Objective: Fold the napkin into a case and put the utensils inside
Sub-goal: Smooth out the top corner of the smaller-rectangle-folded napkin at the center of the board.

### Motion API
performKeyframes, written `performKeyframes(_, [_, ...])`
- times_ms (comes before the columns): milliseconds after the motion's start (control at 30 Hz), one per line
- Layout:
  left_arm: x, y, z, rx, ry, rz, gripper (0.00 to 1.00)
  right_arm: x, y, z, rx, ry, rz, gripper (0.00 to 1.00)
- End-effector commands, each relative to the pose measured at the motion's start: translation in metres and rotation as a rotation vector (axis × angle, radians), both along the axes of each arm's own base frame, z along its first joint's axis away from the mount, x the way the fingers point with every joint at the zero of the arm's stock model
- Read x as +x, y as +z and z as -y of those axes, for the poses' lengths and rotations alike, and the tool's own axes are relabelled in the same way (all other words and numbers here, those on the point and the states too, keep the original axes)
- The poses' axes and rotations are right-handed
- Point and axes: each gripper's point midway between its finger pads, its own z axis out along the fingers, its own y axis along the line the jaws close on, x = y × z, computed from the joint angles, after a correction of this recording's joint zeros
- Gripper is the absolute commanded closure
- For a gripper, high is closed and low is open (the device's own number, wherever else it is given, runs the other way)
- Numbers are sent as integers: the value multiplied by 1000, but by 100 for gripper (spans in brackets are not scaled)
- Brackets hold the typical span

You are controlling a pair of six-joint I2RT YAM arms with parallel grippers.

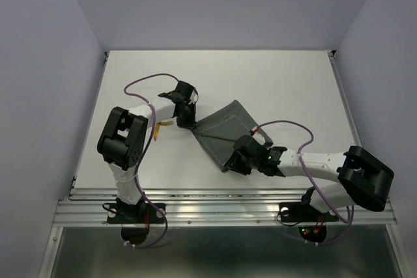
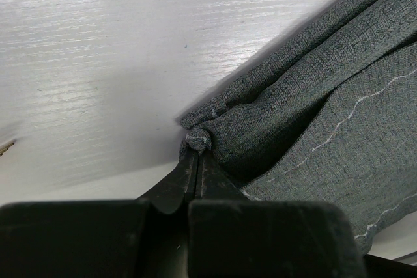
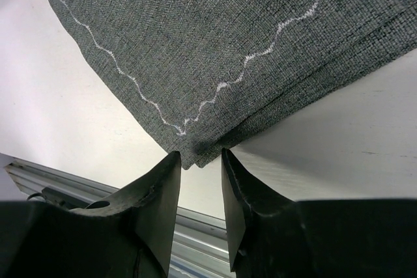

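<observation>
Although the white table (image 1: 273, 76) fills most of the overhead view, the two arms take up mainly its near half. The left arm (image 1: 124, 138) reaches toward the middle from the near-left, and the right arm (image 1: 326, 164) lies low along the near edge, pointing left. Between them the napkin (image 1: 225, 131) lies on the table a little right of centre. It is a dark grey-green cloth folded in layers, set diagonally, with one corner to the left and another toward the near edge. A light stitched line (image 3: 215, 89) wanders along its hem. The left gripper (image 2: 197, 155) is at the left corner with its fingers pressed together on a small bunched tip of cloth, and the layers behind it are gathered into soft folds. The right gripper (image 3: 201, 161) is at the near corner with its fingers a narrow gap apart. The cloth's point sits just at the tips and is not clamped. Of the utensils (image 1: 167, 124) only a thin gold-coloured piece shows, on the table just left of the left gripper and partly hidden by the arm.
</observation>
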Motion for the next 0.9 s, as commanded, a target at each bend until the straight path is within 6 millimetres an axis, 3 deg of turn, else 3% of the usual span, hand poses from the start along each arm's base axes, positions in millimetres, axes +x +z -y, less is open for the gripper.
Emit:
performKeyframes(0, [-9, -13, -13, 65, -10, -24, 100, 14, 13, -14, 36, -27, 49, 63])
performKeyframes(467, [-10, -14, -13, 60, -14, -28, 100, 20, 11, -13, 5, -38, 64, 68])
performKeyframes(567, [-10, -15, -13, 60, -16, -31, 100, 22, 9, -12, -8, -41, 67, 74])
performKeyframes(733, [-10, -14, -12, 59, -15, -29, 100, 24, 15, -13, -1, -31, 88, 99])
performKeyframes(867, [-10, -13, -13, 61, -14, -26, 100, 26, 30, -19, 28, 2, 130, 99])
